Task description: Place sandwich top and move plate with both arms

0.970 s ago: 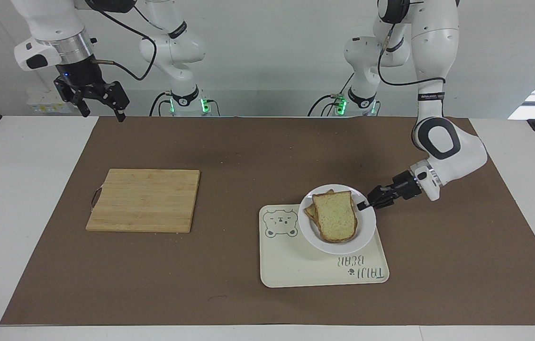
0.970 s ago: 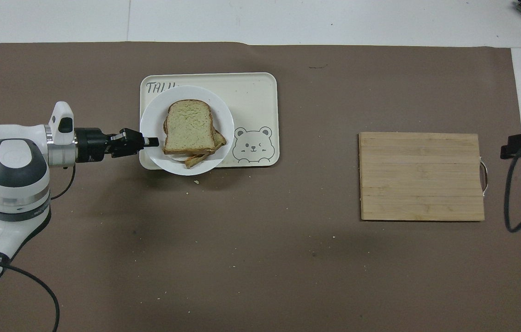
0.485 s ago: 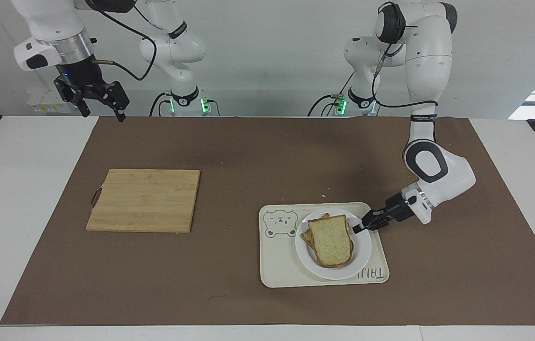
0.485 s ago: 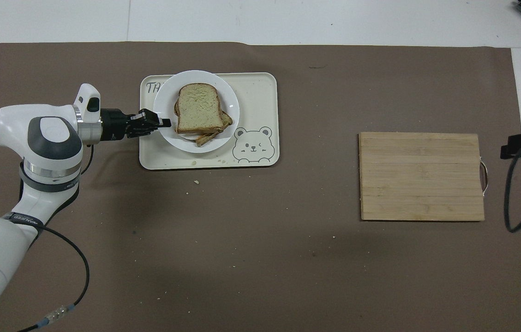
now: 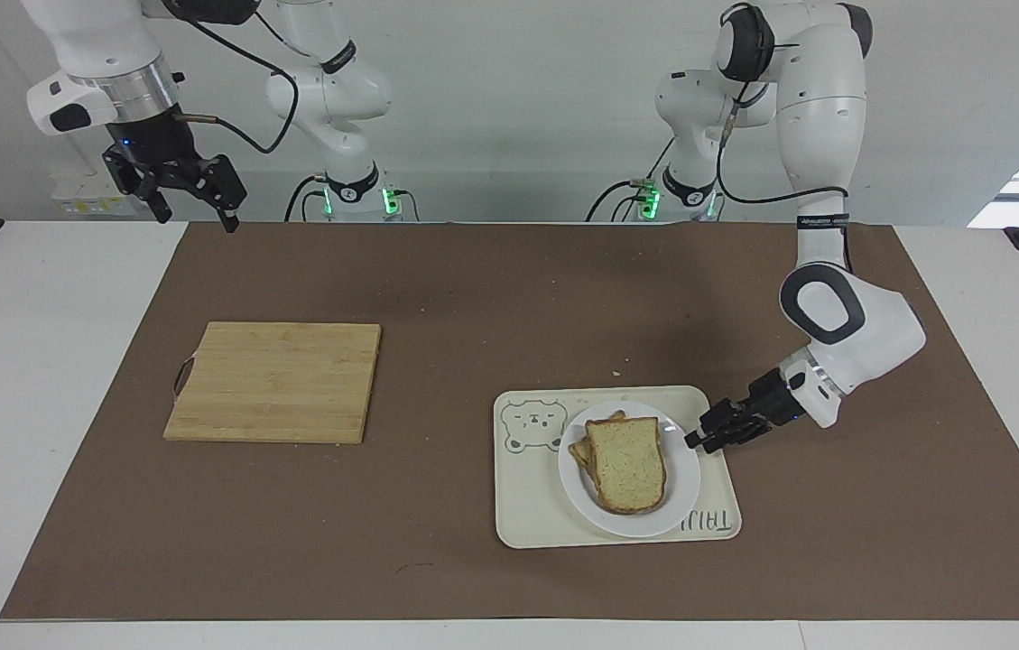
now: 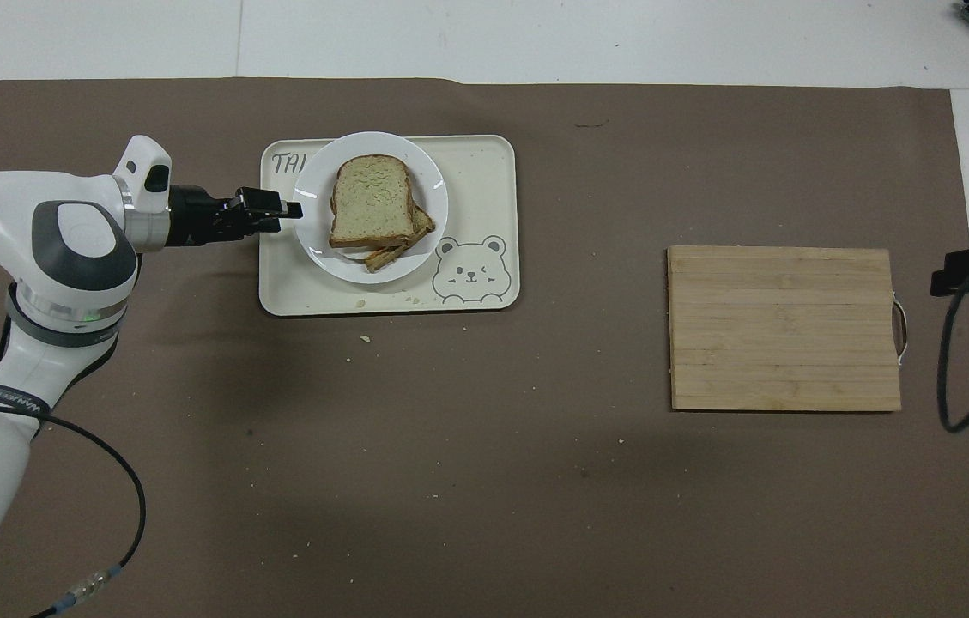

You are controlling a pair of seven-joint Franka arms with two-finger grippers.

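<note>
Left claw, its fingers parted and holding nothing, hangs low beside the plate on the cream bear tray. On the small round white plate lies the sandwich top, pale speckled bread with brown crust, stacked on other slices, its long axis running toward and away from the robots, rounded end farther. Right claw waits open, raised at its own corner of the table.

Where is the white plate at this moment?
The plate lies on the cream tray, toward the left arm's end of the table, beside the bear drawing.
</note>
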